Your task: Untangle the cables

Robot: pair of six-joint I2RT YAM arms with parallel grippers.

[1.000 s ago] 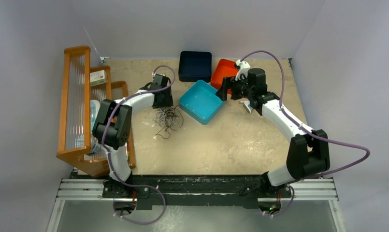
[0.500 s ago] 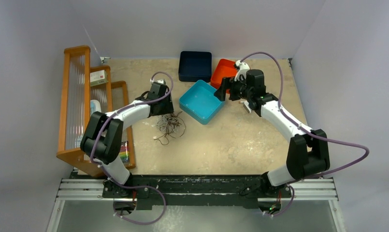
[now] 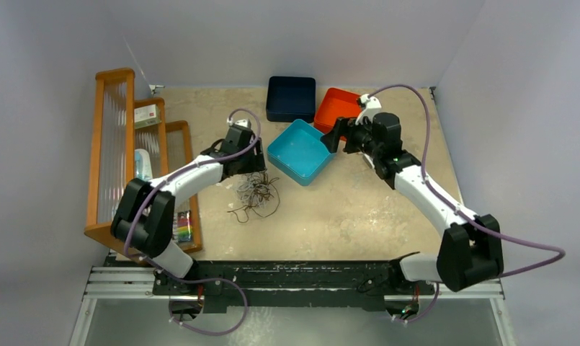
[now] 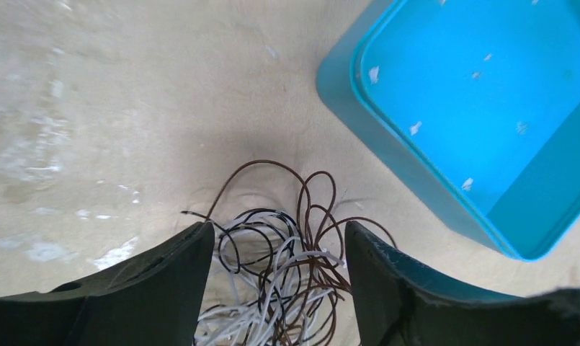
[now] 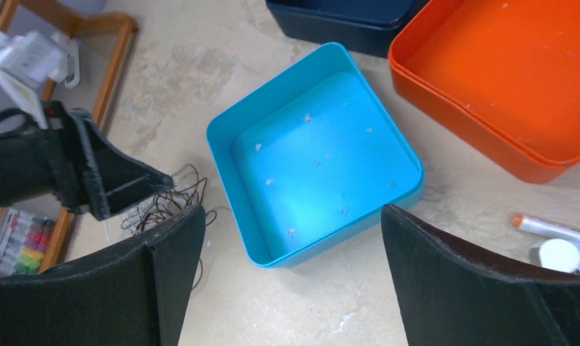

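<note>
The cables (image 3: 256,196) are a loose heap of thin white, black and brown loops on the table, just left of the teal tray. My left gripper (image 3: 250,171) hangs right over the far side of the heap. In the left wrist view the cables (image 4: 294,267) lie between its two dark fingers, and the left gripper (image 4: 276,229) is open around them without pinching them. My right gripper (image 3: 335,135) is held above the far right corner of the teal tray. Its jaws (image 5: 292,209) stand wide open with nothing between them. From there the cables (image 5: 173,204) show at the left.
A teal tray (image 3: 299,151) sits at mid table, with a navy tray (image 3: 291,97) and an orange tray (image 3: 335,108) behind it. A wooden rack (image 3: 117,158) lines the left edge. A marker (image 5: 553,228) and a small white round object (image 5: 560,254) lie right of the teal tray.
My left arm has shifted a little toward the near right and risen over the heap, and its jaws have widened a little. The heap shifted slightly right. The right wrist moved a little to the right.
</note>
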